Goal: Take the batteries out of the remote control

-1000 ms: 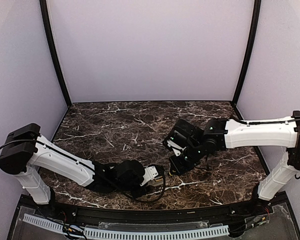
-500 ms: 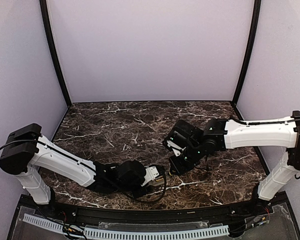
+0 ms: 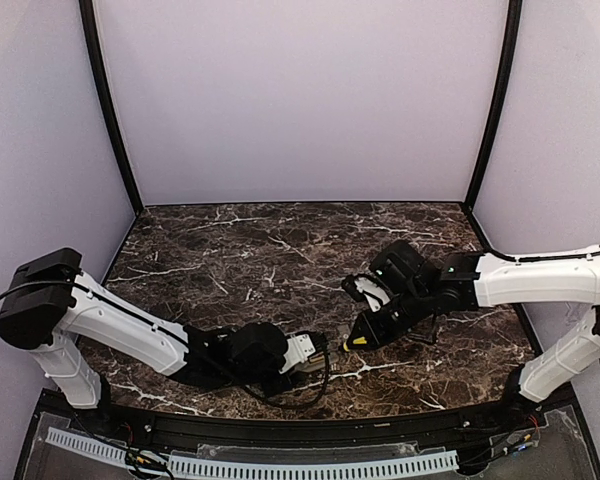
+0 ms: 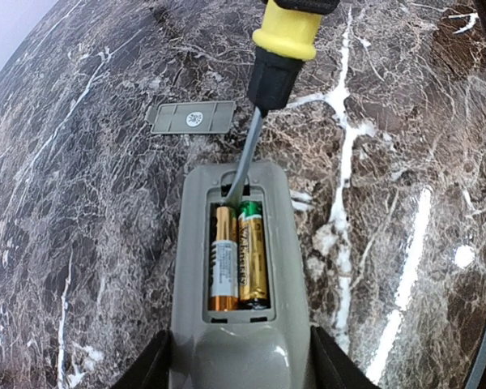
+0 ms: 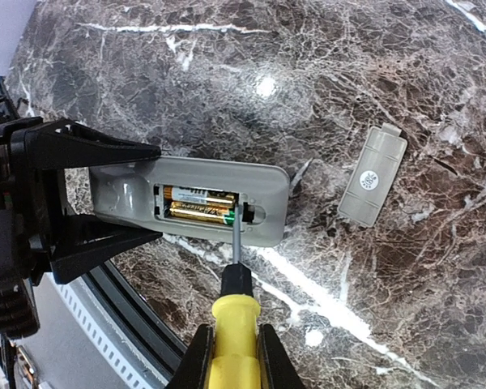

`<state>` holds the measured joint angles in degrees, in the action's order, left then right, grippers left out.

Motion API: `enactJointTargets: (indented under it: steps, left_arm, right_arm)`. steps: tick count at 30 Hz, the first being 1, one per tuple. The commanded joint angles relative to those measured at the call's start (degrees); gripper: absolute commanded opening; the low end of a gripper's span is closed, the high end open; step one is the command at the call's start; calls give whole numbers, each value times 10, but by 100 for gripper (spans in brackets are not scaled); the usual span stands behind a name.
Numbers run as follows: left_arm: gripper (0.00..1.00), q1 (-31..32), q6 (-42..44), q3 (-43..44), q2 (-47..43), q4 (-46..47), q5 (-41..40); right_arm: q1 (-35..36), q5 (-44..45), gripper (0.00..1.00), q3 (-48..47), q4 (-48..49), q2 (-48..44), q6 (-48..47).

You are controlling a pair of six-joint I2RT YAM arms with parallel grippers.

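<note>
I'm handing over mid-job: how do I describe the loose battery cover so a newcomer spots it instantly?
On the marble table, find the grey remote control gripped by the left end effector. Beyond its open battery end, lying flat, is the battery cover. It is the only small grey rectangle with a round white sticker, clear of the screwdriver.

Nothing here can be read for certain. The two batteries (image 4: 239,258) in the bay of the remote control (image 4: 236,356) carry lettering along their sides, too blurred to spell out. The loose grey cover (image 4: 166,116) bears a round white sticker (image 4: 193,119) whose marks are illegible.
</note>
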<state>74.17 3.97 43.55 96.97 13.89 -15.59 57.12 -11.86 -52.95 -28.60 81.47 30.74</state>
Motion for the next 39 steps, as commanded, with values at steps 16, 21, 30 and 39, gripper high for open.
enactJointTargets:
  steps: [16,21,30,39]
  left_arm:
    - [0,14,84,-100,-100,141,58]
    - [0,14,84,-102,-106,142,58]
    - [0,15,92,-111,-121,154,62]
    - [0,15,108,-124,-136,176,71]
  right_arm:
    - [-52,-236,0,121,232,-52,-37]
    - [-56,-237,0,132,243,-59,-32]
    - [-58,-252,0,152,268,-74,-24]
    - [-58,-266,0,161,279,-89,-20]
